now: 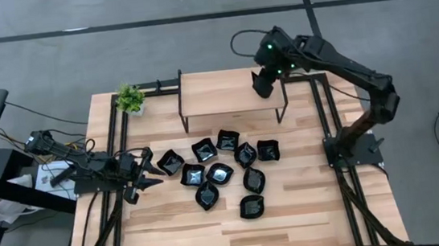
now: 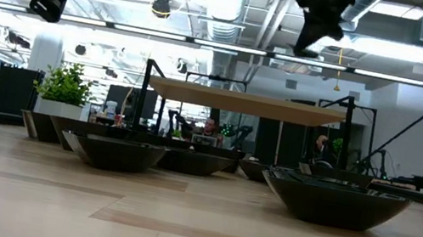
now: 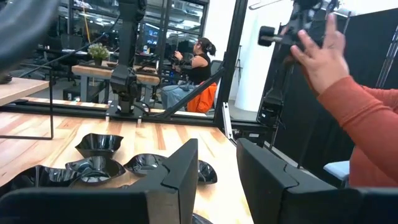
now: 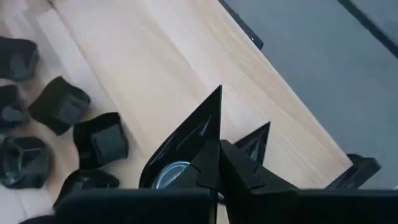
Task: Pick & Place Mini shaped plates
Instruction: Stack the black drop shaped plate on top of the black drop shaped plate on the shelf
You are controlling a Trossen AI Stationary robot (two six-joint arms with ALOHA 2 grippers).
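The work surface is a light wooden table (image 1: 308, 203) of joined planks, bordered by a black metal frame and standing on a grey floor (image 1: 195, 36) crossed by dark lines.

At the left edge of the table, the left gripper (image 1: 145, 172) is held level, well above the table top, beside the cluster of dishes. Its 2 fingers (image 3: 180, 177) stand partly apart, and nothing lies between them.

A small green potted plant (image 1: 129, 98) sits at the far left corner of the table.

The mini shaped plates (image 1: 219, 174), about 11 glossy black dishes, lie grouped on the middle of the table, in front of a raised wooden shelf (image 1: 224, 90) on black legs. They are near one another, some touching.

At the right, the right gripper (image 1: 263, 84) is held above the right end of the shelf, well apart from the other dishes. Its fingers (image 4: 211, 124) are closed on a black dish and hold it.

The room beyond is an open workshop with exposed ceiling ducts (image 2: 231, 1), further benches and monitors. The left wrist view shows a seated person (image 3: 193, 65) in the background and, closer, a hand (image 3: 320, 53) with a red-orange sleeve (image 3: 367, 118) on a piece of equipment.
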